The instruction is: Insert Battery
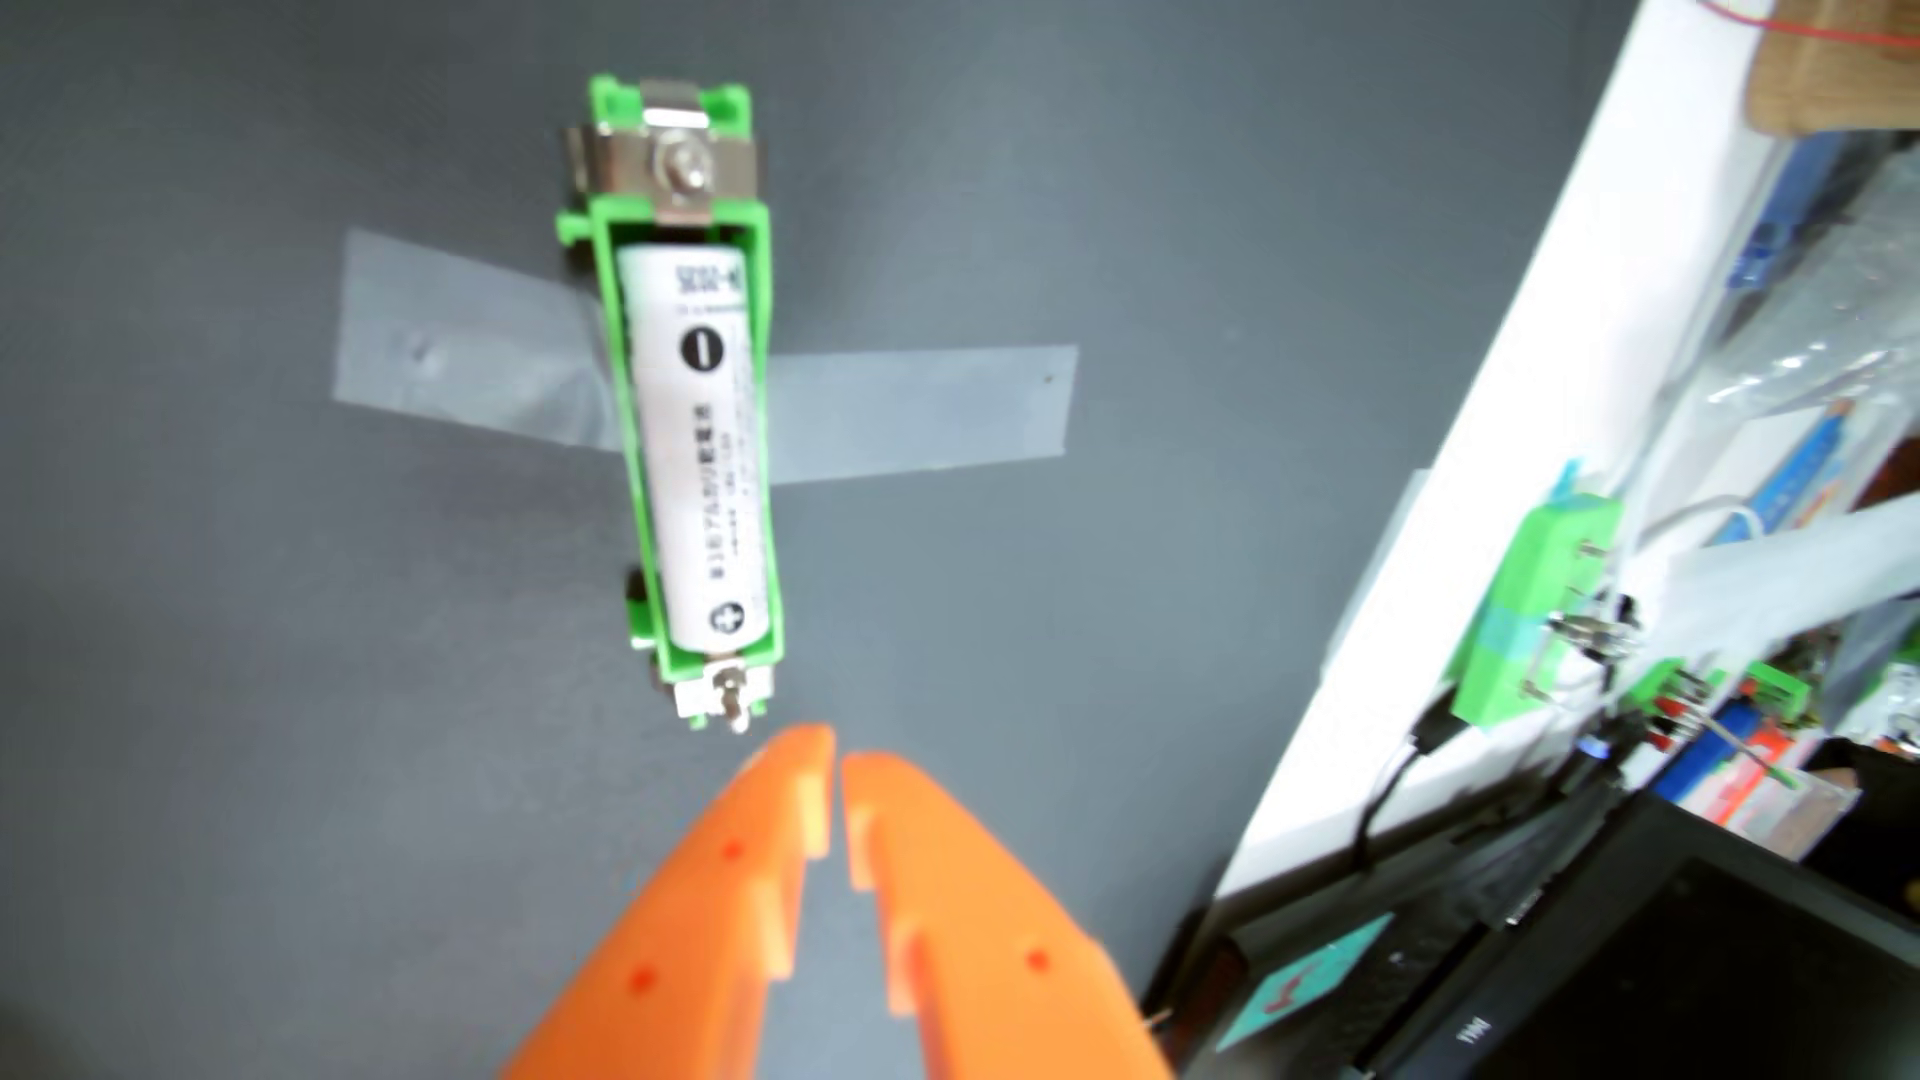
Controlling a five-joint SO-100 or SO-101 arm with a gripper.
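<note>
So the white battery [698,441] is sitting right inside the green holder [681,395], minus end up by the metal clip and plus end nearest the orange gripper [837,763], whose fingers are pinched nearly together on nothing just below the holder. Holder's stuck to a dark grey mat [260,675] with clear tape [914,410], and there's a white ledge [1507,415] plus messy clutter off to the right

Blurred clutter, cropped pincer

The orange pincer [837,763] runs off the bottom edge; the battery's [703,441] small print is illegible; right-hand clutter [1766,436] blurs.
</note>
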